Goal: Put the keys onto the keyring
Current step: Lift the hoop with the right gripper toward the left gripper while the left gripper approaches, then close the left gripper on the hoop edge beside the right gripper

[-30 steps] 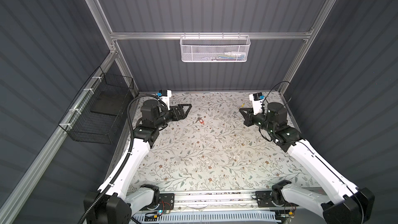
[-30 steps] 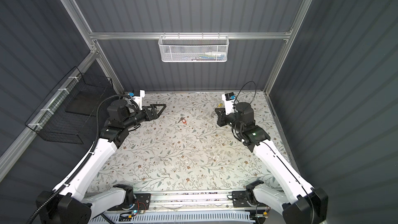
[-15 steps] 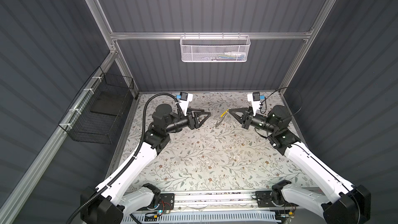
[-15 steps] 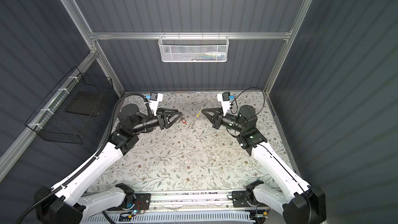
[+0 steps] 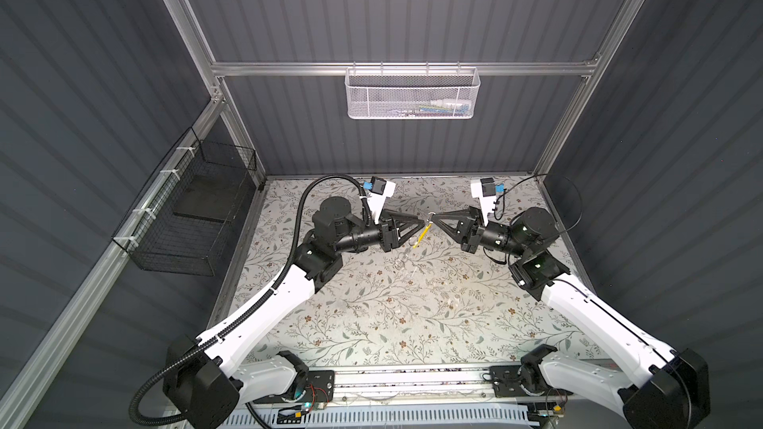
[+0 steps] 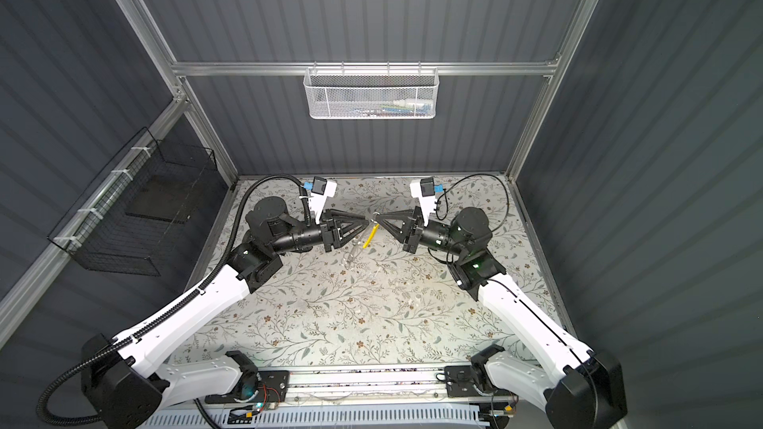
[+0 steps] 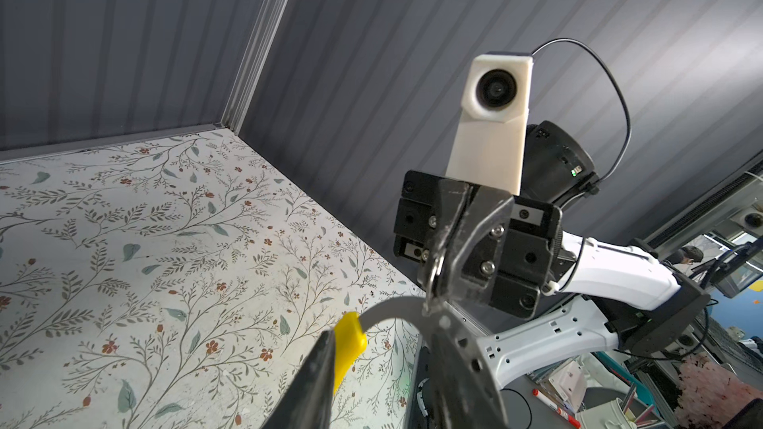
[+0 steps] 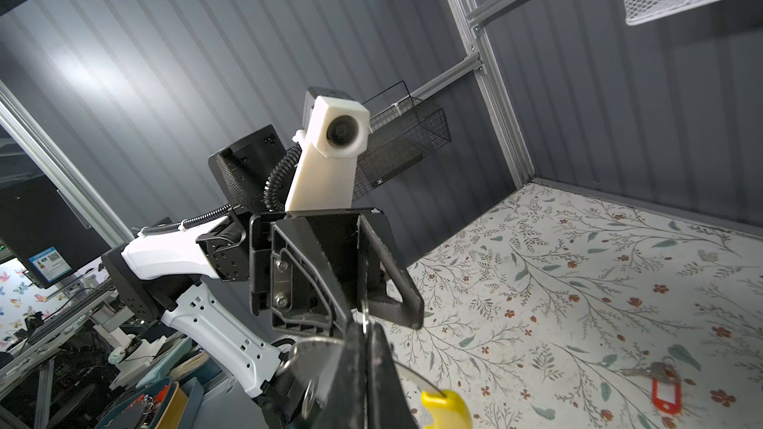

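in both top views the left gripper (image 5: 422,223) and the right gripper (image 5: 434,218) meet tip to tip above the back half of the floral mat (image 5: 371,315), about midway across it. the keyring (image 5: 421,236) hangs between them clear of the mat, its yellow section sloping downward. the keys cannot be made out from here. the same meeting shows for the left gripper (image 6: 366,222), right gripper (image 6: 379,216) and keyring (image 6: 368,237). in the left wrist view the left gripper (image 7: 386,328) has its jaws apart, and the keyring's grey arc (image 7: 392,307) crosses the gap. its yellow section (image 7: 347,344) lies against one finger (image 7: 318,373). facing it, the right gripper (image 7: 437,290) has its jaws together, clamped on the hoop's rim. in the right wrist view the right gripper (image 8: 365,336) is pressed closed on the keyring (image 8: 446,410), and the left gripper (image 8: 382,317) stands just beyond it with a gap between its jaws. the keys (image 8: 660,381), silvery metal with a red tag, lie flat on the mat, well apart from both grippers.
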Action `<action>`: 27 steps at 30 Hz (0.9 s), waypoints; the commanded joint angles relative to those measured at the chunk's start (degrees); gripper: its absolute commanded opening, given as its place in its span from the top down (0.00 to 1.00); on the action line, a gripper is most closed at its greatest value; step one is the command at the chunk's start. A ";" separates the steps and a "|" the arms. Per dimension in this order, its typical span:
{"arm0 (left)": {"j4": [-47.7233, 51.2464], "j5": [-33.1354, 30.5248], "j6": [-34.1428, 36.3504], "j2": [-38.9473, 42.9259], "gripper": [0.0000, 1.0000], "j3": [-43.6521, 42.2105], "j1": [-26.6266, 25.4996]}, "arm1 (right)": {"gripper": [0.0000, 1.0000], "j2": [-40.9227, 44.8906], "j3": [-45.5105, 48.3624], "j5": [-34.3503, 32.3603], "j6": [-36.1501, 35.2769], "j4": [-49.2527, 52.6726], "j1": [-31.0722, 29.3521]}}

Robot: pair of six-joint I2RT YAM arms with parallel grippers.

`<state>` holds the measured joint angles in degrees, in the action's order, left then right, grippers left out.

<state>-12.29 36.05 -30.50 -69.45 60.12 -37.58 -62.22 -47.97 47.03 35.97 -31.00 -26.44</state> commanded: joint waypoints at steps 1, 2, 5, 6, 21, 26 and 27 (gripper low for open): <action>-2.59 0.55 -0.59 0.62 0.63 1.76 -0.63 | 0.96 0.18 0.86 0.96 2.67 -5.33 -0.23; -2.90 0.51 -0.81 0.72 0.63 1.66 -0.78 | 0.97 0.31 1.43 0.90 3.49 -6.44 -0.28; -4.44 0.51 -1.40 0.77 0.68 1.11 -1.30 | 0.96 0.49 2.60 0.79 5.11 -9.12 -0.37; -4.87 0.53 -1.63 0.73 0.69 1.03 -1.50 | 0.96 0.52 2.61 0.87 5.17 -9.08 -0.46; -7.68 0.26 -2.87 -0.69 0.82 1.12 -2.58 | 0.96 0.62 2.95 0.96 4.56 -8.17 -1.14; -8.90 0.89 -3.58 -1.17 0.86 0.73 -2.58 | 0.96 0.78 2.97 0.88 4.38 -8.05 -1.38; -9.05 1.04 -3.60 -1.35 0.87 0.70 -2.63 | 0.96 0.77 2.97 0.79 4.34 -7.93 -1.39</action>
<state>-19.38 36.07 -33.34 -70.17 60.12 -39.83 -62.22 -45.32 47.27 40.12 -36.82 -27.44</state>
